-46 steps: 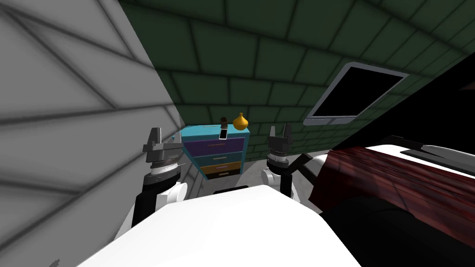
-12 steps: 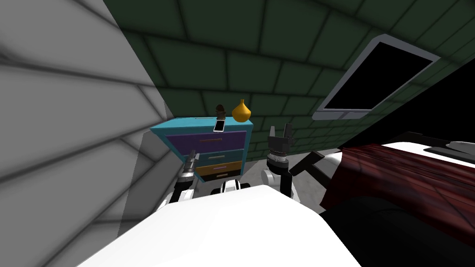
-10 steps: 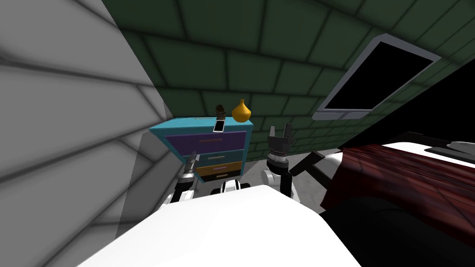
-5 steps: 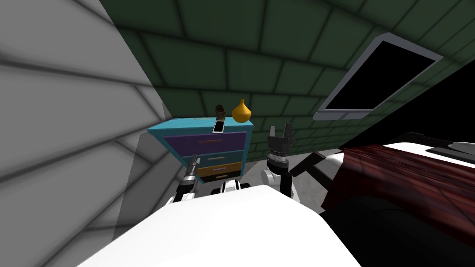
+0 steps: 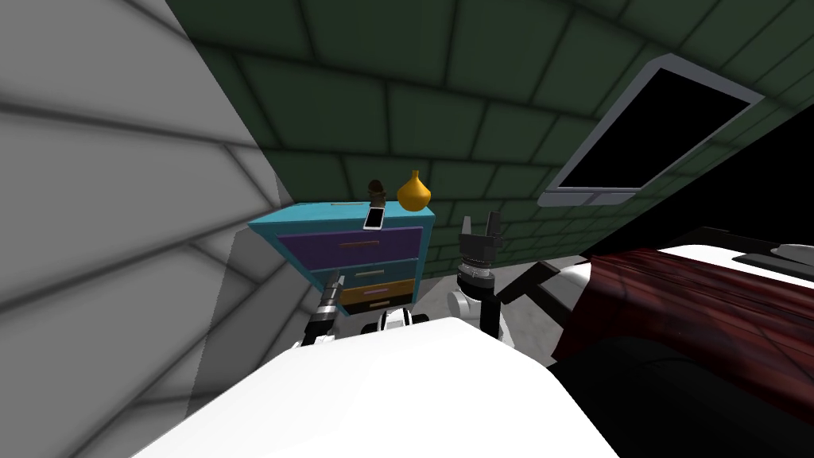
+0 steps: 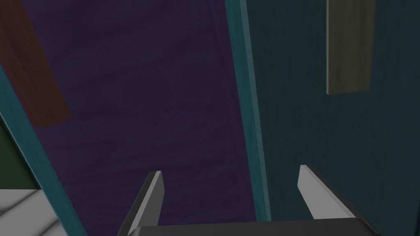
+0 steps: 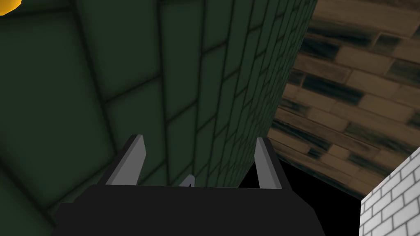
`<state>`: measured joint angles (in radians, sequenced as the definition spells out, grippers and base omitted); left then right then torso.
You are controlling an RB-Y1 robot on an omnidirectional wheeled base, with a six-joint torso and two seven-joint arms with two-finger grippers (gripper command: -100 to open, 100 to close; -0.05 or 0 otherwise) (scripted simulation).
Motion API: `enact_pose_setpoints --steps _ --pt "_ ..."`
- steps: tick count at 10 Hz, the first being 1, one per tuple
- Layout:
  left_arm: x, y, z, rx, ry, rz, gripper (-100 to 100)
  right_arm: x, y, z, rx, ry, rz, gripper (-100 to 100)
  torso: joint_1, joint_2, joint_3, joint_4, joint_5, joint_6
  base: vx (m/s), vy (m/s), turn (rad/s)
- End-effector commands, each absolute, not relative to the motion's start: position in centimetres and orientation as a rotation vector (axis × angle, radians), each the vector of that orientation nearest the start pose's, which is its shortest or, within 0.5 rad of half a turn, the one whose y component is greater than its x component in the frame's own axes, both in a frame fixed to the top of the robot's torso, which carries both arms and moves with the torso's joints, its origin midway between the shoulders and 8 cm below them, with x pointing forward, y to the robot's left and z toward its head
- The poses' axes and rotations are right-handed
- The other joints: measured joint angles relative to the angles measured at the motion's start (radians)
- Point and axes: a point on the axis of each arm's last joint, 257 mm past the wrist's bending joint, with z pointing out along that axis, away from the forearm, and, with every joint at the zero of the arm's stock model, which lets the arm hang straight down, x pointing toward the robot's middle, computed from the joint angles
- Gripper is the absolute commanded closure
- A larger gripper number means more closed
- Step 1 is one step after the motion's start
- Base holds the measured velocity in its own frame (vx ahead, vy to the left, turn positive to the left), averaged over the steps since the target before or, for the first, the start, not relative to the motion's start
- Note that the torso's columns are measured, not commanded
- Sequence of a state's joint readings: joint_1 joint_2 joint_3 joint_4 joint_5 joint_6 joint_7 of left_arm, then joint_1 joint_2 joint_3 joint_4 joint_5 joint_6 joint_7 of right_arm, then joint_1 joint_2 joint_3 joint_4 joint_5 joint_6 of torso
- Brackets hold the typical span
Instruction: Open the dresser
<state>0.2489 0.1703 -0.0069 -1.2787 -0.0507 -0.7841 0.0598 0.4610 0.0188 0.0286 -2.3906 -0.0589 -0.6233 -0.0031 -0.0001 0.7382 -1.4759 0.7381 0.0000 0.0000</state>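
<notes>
A teal dresser (image 5: 318, 216) stands against the green wall, with a purple top drawer (image 5: 350, 246), a teal drawer (image 5: 374, 271) under it and an orange drawer (image 5: 381, 290) lower down. My left gripper (image 5: 332, 282) is open, close in front of the drawer fronts. In the left wrist view, the left gripper (image 6: 229, 184) straddles the teal strip between the purple front (image 6: 143, 102) and the teal front (image 6: 361, 143), holding nothing. A brown handle (image 6: 33, 69) and an olive handle (image 6: 348, 49) lie further along. My right gripper (image 5: 480, 227) is raised beside the dresser, open and empty (image 7: 199, 157).
On the dresser top are a yellow vase (image 5: 413, 193), a phone (image 5: 374, 217) and a small brown object (image 5: 377, 189). A grey wall (image 5: 119, 199) runs close on the left. A bed with a dark red cover (image 5: 699, 310) fills the right. A framed window (image 5: 652, 131) is on the green wall.
I have edged slightly closer to the dresser. My left gripper has sunk a little lower along the drawer fronts. The right arm has stayed still.
</notes>
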Motion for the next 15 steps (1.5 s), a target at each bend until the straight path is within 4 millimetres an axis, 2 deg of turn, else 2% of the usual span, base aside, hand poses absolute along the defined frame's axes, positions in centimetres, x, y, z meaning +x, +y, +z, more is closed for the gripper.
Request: enact_pose_setpoints --steps 1,6,7,8,10,11,13,14,15 --pt "41.2 29.0 -30.5 -0.936 1.135 -1.202 -100 29.4 -26.9 10.2 0.492 0.367 1.434 0 0.000 0.000 0.000 0.000 0.000 0.000 0.016 -0.002 0.000" --pt "40.1 27.7 -35.3 -1.038 1.162 -1.189 -100 29.4 -26.9 10.2 0.492 0.367 1.434 0 0.000 0.000 0.000 0.000 0.000 0.000 0.027 -0.003 -0.001" --pt "39.7 26.4 -36.7 -1.083 1.157 -1.198 -100 29.4 -26.9 10.2 0.492 0.367 1.434 0 0.000 0.000 0.000 0.000 0.000 0.000 0.026 -0.004 -0.001" --pt "39.6 25.6 -37.2 -1.106 1.151 -1.206 -100 29.4 -26.9 10.2 0.492 0.367 1.434 0 0.000 0.000 0.000 0.000 0.000 0.000 0.024 -0.005 -0.003" --pt "39.4 24.0 -37.8 -1.146 1.133 -1.224 -100 29.4 -26.9 10.2 0.492 0.367 1.434 0 0.000 0.000 0.000 0.000 0.000 0.000 0.013 -0.003 0.000" --pt "39.4 24.6 -37.7 -1.134 1.139 -1.218 -100 29.4 -26.9 10.2 0.492 0.367 1.434 0 0.000 0.000 0.000 0.000 0.000 0.000 0.000 0.000 0.000" --pt "40.9 24.6 -37.0 -1.135 1.139 -1.220 -100 29.4 -26.9 10.2 0.492 0.367 1.434 0 0.000 -0.001 -0.001 0.000 0.000 0.000 0.033 -0.002 0.005" --pt "40.6 24.6 -37.1 -1.133 1.137 -1.220 -100 29.4 -26.9 10.2 0.492 0.367 1.434 0 0.000 -0.002 -0.001 -0.001 0.000 0.000 0.018 -0.001 0.000" --pt "39.5 24.5 -37.6 -1.136 1.138 -1.220 100 29.4 -26.9 10.2 0.492 0.367 1.434 0 0.000 0.000 0.000 0.000 0.000 0.000 -0.019 0.000 -0.006"
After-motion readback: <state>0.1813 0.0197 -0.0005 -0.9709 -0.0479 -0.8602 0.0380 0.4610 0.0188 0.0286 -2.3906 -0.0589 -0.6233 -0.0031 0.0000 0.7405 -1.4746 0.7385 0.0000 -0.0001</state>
